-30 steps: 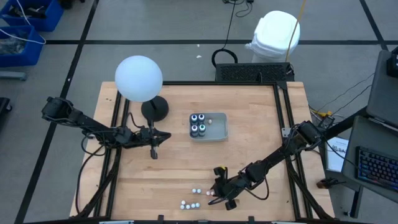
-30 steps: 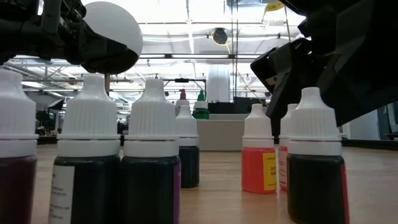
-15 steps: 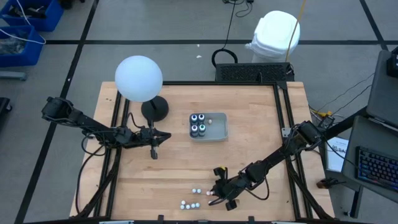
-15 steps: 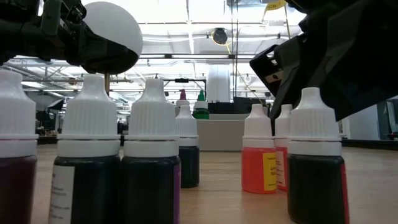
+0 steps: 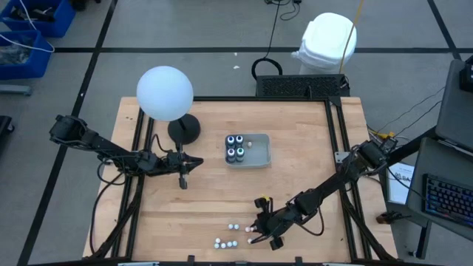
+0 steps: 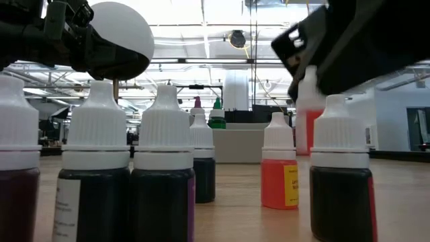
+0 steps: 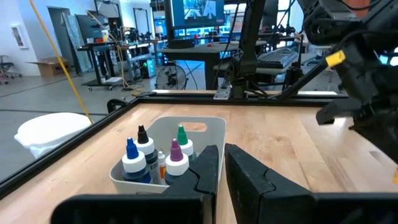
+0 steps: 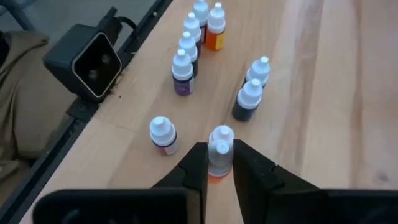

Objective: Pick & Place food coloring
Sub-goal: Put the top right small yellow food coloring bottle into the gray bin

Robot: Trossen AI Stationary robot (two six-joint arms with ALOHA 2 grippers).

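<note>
We note the right gripper (image 8: 219, 163) low over the near edge of the wooden table (image 5: 295, 162), its two dark fingers pinching one orange-bodied, white-capped food coloring bottle (image 8: 219, 152). In the low view that held bottle (image 6: 308, 111) hangs clear of the wood, above and just behind the standing ones.

We see several more loose bottles on the table in the right wrist view. Four stand in a near-straight row down to a purple-labelled bottle (image 8: 182, 74), with an orange bottle beside the far end. Two dark bottles (image 8: 251, 98) stand close together beside that row. One single bottle (image 8: 163, 135) stands apart, nearest the table edge and just beside the gripper. A small black camera (image 8: 88, 60) sits on the table rail by them.

From above, the loose caps (image 5: 231, 235) show only as pale dots left of the right gripper (image 5: 259, 229); we cannot count them surely there.

The grey rectangular tray (image 5: 260, 157) lies mid-table. In the left wrist view we count five dropper bottles in it: blue-tipped (image 7: 132, 160), black-tipped (image 7: 145, 144), purple-tipped (image 7: 175, 159) and green-tipped (image 7: 183, 142), and a small white-capped one. The first four crowd the tray's left end.

The left gripper (image 5: 182, 177) waits over the left half of the table, near the base of the white globe lamp (image 5: 165, 93), fingers pressed nearly together on nothing.
</note>
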